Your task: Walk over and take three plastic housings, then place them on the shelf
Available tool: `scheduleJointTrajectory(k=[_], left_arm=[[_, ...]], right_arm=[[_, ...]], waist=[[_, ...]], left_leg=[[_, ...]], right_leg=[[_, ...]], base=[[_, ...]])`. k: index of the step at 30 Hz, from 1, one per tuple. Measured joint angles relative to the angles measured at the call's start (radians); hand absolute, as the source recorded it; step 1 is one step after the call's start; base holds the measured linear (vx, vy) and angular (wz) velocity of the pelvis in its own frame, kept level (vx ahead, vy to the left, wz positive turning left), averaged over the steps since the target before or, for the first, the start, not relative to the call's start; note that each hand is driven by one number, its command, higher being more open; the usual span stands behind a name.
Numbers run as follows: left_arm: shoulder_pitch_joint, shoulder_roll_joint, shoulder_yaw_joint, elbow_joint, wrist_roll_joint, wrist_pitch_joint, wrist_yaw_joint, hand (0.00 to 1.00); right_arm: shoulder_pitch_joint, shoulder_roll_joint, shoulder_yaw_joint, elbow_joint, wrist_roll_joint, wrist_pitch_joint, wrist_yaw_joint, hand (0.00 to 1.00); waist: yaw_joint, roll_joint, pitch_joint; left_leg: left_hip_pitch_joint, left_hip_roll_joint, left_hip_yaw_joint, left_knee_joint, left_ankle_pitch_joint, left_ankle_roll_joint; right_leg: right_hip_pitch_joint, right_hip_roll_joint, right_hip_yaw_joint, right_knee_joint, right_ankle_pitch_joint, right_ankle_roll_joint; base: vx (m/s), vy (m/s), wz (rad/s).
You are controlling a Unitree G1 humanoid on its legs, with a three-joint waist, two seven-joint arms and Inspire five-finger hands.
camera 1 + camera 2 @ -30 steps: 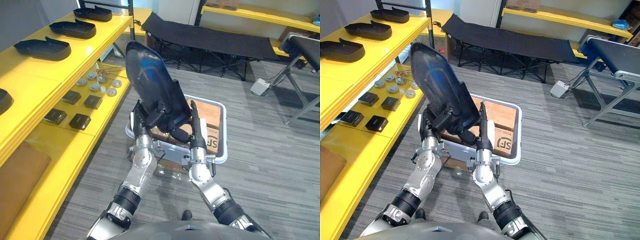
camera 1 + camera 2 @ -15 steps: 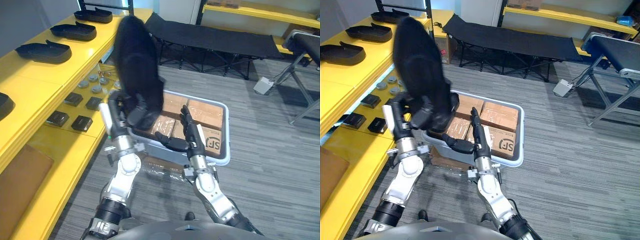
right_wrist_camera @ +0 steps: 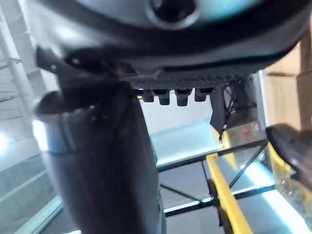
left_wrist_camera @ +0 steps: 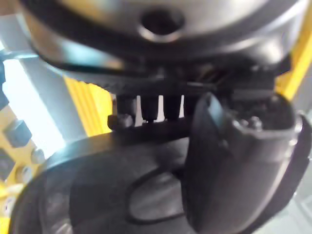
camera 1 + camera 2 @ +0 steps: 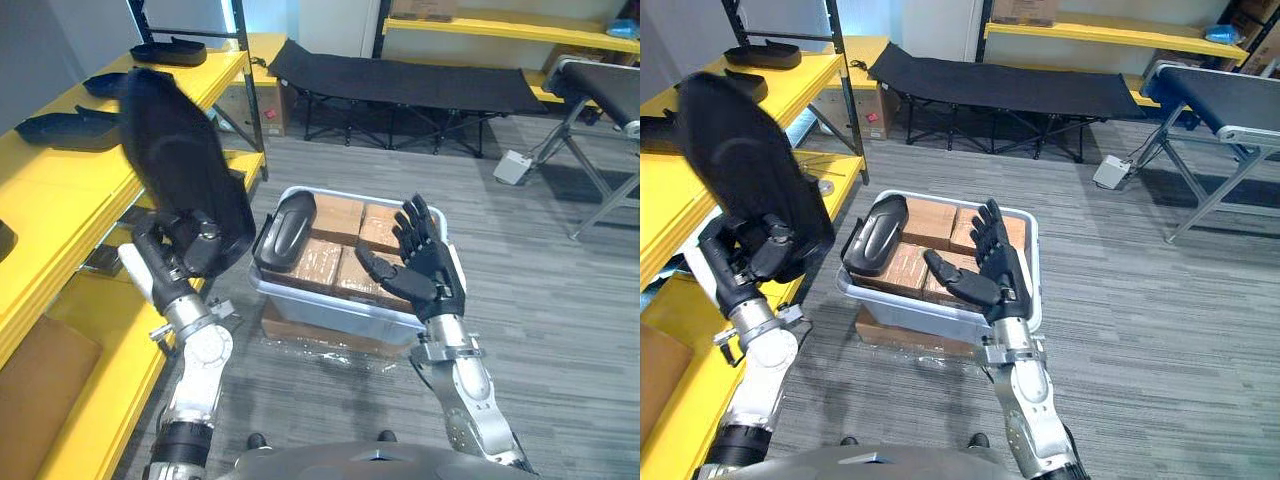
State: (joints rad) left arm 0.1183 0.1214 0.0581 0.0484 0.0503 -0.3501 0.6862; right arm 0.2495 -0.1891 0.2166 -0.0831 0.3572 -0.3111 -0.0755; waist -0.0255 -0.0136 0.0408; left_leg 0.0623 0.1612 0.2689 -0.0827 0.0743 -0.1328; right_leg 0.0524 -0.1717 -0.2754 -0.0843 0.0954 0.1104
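Black plastic housing (image 5: 185, 165) is tilting up in the air beside the yellow shelf (image 5: 60, 182), with the left hand (image 5: 190, 248) clasping its lower end. A second housing (image 5: 285, 228) is lying on the cardboard boxes (image 5: 335, 215) at the left side of the grey tub (image 5: 330, 314). The right hand (image 5: 425, 262) is hovering over the tub's right side, fingers spread and holding nothing. More housings (image 5: 55, 127) are sitting on the shelf's top level.

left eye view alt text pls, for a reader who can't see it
The robot's left hand grips a large black plastic housing, raised beside the yellow shelf. Its right hand is open, fingers spread, over a grey bin of cardboard boxes, where a second housing lies.
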Motion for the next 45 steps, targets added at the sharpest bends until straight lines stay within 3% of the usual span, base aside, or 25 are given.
scheduleJointTrajectory(k=[5, 10, 13, 20, 24, 26, 28, 29, 30, 31, 32, 35, 38, 41, 45], left_arm=[[0.097, -0.023, 0.011, -0.170, -0.141, -0.037, -0.193, 0.00], [0.134, -0.008, 0.054, -0.267, -0.244, -0.045, -0.381, 0.00], [0.169, -0.003, 0.111, -0.319, -0.253, -0.044, -0.445, 0.00], [0.273, -0.010, 0.238, -0.357, -0.312, -0.042, -0.490, 0.00], [0.366, -0.079, 0.273, -0.397, -0.379, -0.042, -0.525, 0.00], [0.394, -0.100, 0.271, -0.415, -0.400, -0.042, -0.554, 0.00], [0.397, -0.104, 0.267, -0.427, -0.408, -0.042, -0.605, 0.00], [0.377, -0.092, 0.248, -0.429, -0.422, -0.042, -0.656, 0.00], [0.357, -0.073, 0.203, -0.429, -0.436, -0.042, -0.691, 0.00], [0.349, -0.067, 0.180, -0.429, -0.439, -0.042, -0.704, 0.00], [0.341, -0.063, 0.143, -0.429, -0.439, -0.044, -0.717, 0.00], [0.343, -0.060, 0.126, -0.430, -0.436, -0.044, -0.706, 0.00], [0.335, -0.033, 0.102, -0.430, -0.434, -0.044, -0.711, 0.00], [0.288, 0.007, 0.037, -0.429, -0.435, -0.040, -0.764, 0.00], [0.263, 0.017, -0.013, -0.428, -0.432, -0.041, -0.789, 0.00]], right_arm=[[0.016, -0.013, -0.074, 0.050, -0.022, 0.092, -0.021, 1.00], [-0.019, -0.015, -0.089, 0.051, -0.016, 0.119, -0.002, 1.00], [-0.058, -0.023, -0.085, 0.063, -0.017, 0.131, 0.029, 1.00], [-0.113, -0.025, -0.009, 0.092, -0.037, 0.158, 0.033, 1.00], [-0.170, 0.002, 0.051, 0.173, -0.042, 0.163, 0.035, 1.00], [-0.192, 0.002, 0.078, 0.195, -0.082, 0.176, 0.035, 1.00], [-0.201, 0.002, 0.088, 0.194, -0.113, 0.181, 0.024, 1.00], [-0.201, -0.008, 0.083, 0.179, -0.118, 0.194, 0.004, 1.00], [-0.200, -0.029, 0.071, 0.176, -0.120, 0.201, -0.009, 1.00], [-0.200, -0.043, 0.065, 0.176, -0.125, 0.204, -0.013, 1.00], [-0.200, -0.062, 0.049, 0.177, -0.127, 0.205, -0.009, 1.00], [-0.199, -0.047, 0.040, 0.177, -0.127, 0.203, 0.035, 1.00], [-0.172, -0.048, 0.028, 0.153, -0.114, 0.194, 0.077, 1.00], [-0.098, -0.049, -0.010, 0.110, -0.111, 0.179, 0.081, 1.00], [-0.092, -0.049, -0.019, 0.110, -0.099, 0.161, 0.099, 1.00]], waist=[[0.024, 0.015, -0.004], [0.045, 0.038, -0.017], [0.074, 0.044, -0.019], [0.163, 0.037, -0.019], [0.218, 0.028, -0.011], [0.224, 0.027, -0.007], [0.211, 0.032, -0.001], [0.179, 0.035, 0.018], [0.159, 0.044, 0.033], [0.157, 0.052, 0.038], [0.160, 0.070, 0.049], [0.157, 0.073, 0.065], [0.136, 0.068, 0.077], [0.094, 0.063, 0.083], [0.100, 0.079, 0.090]], left_leg=[[-0.003, 0.000, -0.013, 0.011, -0.005, 0.004], [-0.025, -0.001, -0.072, 0.029, -0.010, 0.007], [-0.057, -0.004, -0.128, 0.044, -0.003, 0.006], [-0.089, -0.022, -0.242, 0.061, -0.002, 0.005], [-0.093, -0.044, -0.316, 0.073, -0.001, 0.005], [-0.113, -0.053, -0.349, 0.084, 0.002, 0.005], [-0.161, -0.046, -0.332, 0.086, 0.010, 0.044], [-0.188, -0.014, -0.213, 0.113, 0.022, 0.091], [-0.204, 0.014, -0.100, 0.122, 0.046, 0.098], [-0.207, 0.023, -0.064, 0.121, 0.064, 0.089], [-0.207, 0.019, -0.049, 0.113, 0.091, 0.076], [-0.188, 0.004, -0.013, 0.102, 0.093, 0.078], [-0.187, -0.009, -0.020, 0.094, 0.097, 0.085], [-0.197, -0.051, -0.099, 0.069, 0.125, 0.100], [-0.211, -0.053, -0.134, 0.044, 0.168, 0.100]], right_leg=[[0.014, -0.003, -0.021, 0.000, -0.004, 0.001], [0.042, -0.005, -0.087, 0.000, -0.027, -0.002], [0.054, -0.004, -0.144, 0.000, -0.026, 0.000], [0.110, -0.005, -0.263, 0.000, -0.047, 0.011], [0.165, -0.009, -0.333, 0.006, -0.061, 0.021], [0.181, -0.010, -0.376, 0.014, -0.074, 0.027], [0.190, -0.007, -0.448, 0.045, -0.093, 0.027], [0.208, -0.007, -0.519, 0.067, -0.103, 0.029], [0.215, -0.017, -0.571, 0.101, -0.129, 0.042], [0.215, -0.024, -0.581, 0.124, -0.144, 0.049], [0.208, -0.046, -0.583, 0.169, -0.166, 0.054], [0.179, -0.090, -0.535, 0.220, -0.189, 0.050], [0.169, -0.099, -0.493, 0.244, -0.208, 0.057], [0.124, -0.089, -0.348, 0.339, -0.308, 0.041], [0.098, -0.090, -0.362, 0.405, -0.349, 0.037]], base=[[0.00, -0.001, 0.08], [-0.02, -0.006, 0.30], [-0.01, -0.015, 0.49], [0.02, -0.018, 0.50], [0.02, -0.027, 0.53], [-0.02, -0.022, 0.74], [-0.03, -0.005, 1.26], [-0.07, 0.023, 1.81], [-0.07, 0.032, 1.77], [-0.07, 0.085, 1.18], [-0.06, 0.117, 0.44], [-0.06, 0.106, -0.17], [-0.05, 0.056, -0.02], [-0.11, -0.001, 0.77], [-0.07, -0.050, 0.33]])
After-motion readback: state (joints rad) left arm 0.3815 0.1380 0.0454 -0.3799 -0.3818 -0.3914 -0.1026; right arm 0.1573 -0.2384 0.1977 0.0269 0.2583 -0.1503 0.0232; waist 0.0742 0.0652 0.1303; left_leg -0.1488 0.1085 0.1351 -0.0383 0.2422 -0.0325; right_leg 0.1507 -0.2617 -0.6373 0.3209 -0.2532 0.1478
